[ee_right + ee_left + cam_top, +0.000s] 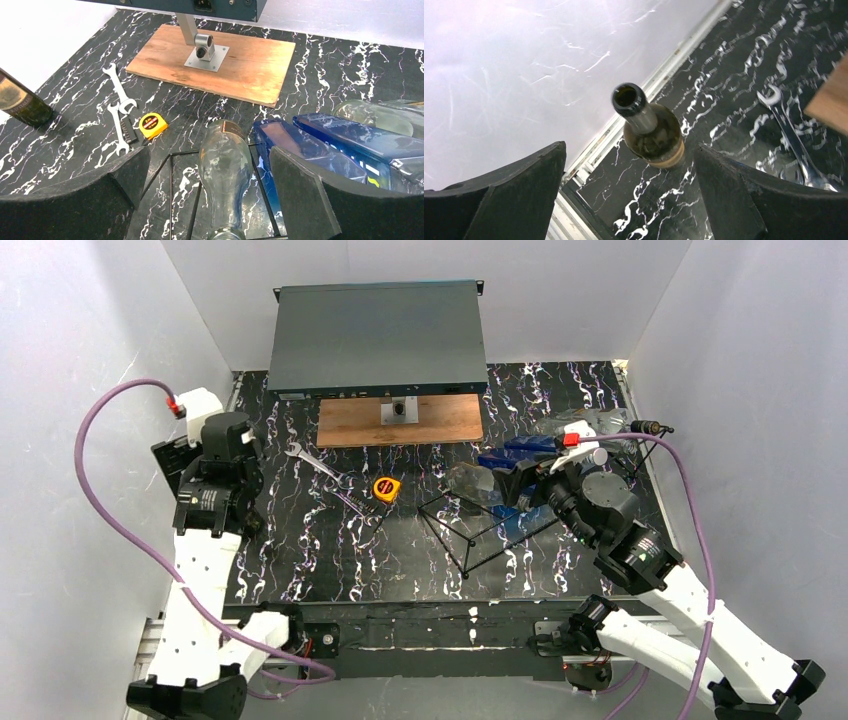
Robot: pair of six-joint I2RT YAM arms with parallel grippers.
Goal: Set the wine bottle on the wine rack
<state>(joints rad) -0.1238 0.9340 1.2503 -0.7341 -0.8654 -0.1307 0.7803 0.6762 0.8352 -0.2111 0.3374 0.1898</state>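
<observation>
Clear glass, the wine bottle [225,165] lies flat on the wine rack [170,195], cradled by its wires (so it shouldn't roll). Its base points beyond the rack toward the wooden board [240,60], its neck toward your right gripper [209,154], whose jaws are spread clear of it. Well left of the rack, your left gripper [629,149] hangs spread and empty above an upright dark bottle [651,135].

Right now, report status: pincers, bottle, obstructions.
Left pincer open over upright dark bottle. Right pincer open, straddling clear bottle lying on wine rack. Blue bottle close alongside, right.
</observation>
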